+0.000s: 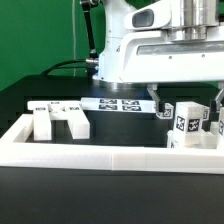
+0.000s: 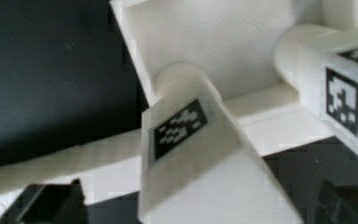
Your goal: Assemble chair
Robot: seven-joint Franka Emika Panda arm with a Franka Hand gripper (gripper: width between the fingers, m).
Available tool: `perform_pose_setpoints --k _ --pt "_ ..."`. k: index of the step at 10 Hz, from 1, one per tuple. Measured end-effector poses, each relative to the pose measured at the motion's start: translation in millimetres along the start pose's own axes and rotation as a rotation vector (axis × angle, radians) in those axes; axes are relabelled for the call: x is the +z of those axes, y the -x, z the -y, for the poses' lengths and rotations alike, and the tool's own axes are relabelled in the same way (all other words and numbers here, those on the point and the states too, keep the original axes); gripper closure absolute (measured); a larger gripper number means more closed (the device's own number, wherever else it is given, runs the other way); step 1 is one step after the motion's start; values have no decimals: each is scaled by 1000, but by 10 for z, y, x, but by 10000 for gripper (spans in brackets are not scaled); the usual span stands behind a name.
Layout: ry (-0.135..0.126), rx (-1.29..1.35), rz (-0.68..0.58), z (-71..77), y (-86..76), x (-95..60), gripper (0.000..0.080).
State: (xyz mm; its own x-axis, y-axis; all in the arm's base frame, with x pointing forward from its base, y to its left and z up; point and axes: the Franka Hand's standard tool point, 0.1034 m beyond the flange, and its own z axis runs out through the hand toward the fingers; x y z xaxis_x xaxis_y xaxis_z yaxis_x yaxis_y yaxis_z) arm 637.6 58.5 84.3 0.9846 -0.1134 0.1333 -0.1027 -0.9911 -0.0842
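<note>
At the exterior view's right end of the surface (image 1: 120,128), my pincer (image 2: 190,205) hangs spread wide, gripping nothing — a tagged upright chair part (image 2: 185,130) stands between its fingers (image 2: 37,205), clear of both. Near it sits a second tagged block (image 2: 345,90). I judge I should centre on the part and close squarely — skew could tip it. My arm (image 1: 150,40) reaches steeply down, wrist vertical.

A long white rail (image 1: 110,160) is lying on the black table (image 1: 120,135). The marker board (image 1: 118,103) is lying flat farther back. A green wall (image 1: 35,40) is standing behind.
</note>
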Motion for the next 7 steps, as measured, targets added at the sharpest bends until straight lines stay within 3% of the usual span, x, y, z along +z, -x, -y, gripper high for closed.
perform_pose_setpoints --k 3,6,7 --pt "13 -250 1 -10 8 22 150" --pt "18 -326 3 -14 13 31 178" --pt "18 -325 3 -14 14 31 362"
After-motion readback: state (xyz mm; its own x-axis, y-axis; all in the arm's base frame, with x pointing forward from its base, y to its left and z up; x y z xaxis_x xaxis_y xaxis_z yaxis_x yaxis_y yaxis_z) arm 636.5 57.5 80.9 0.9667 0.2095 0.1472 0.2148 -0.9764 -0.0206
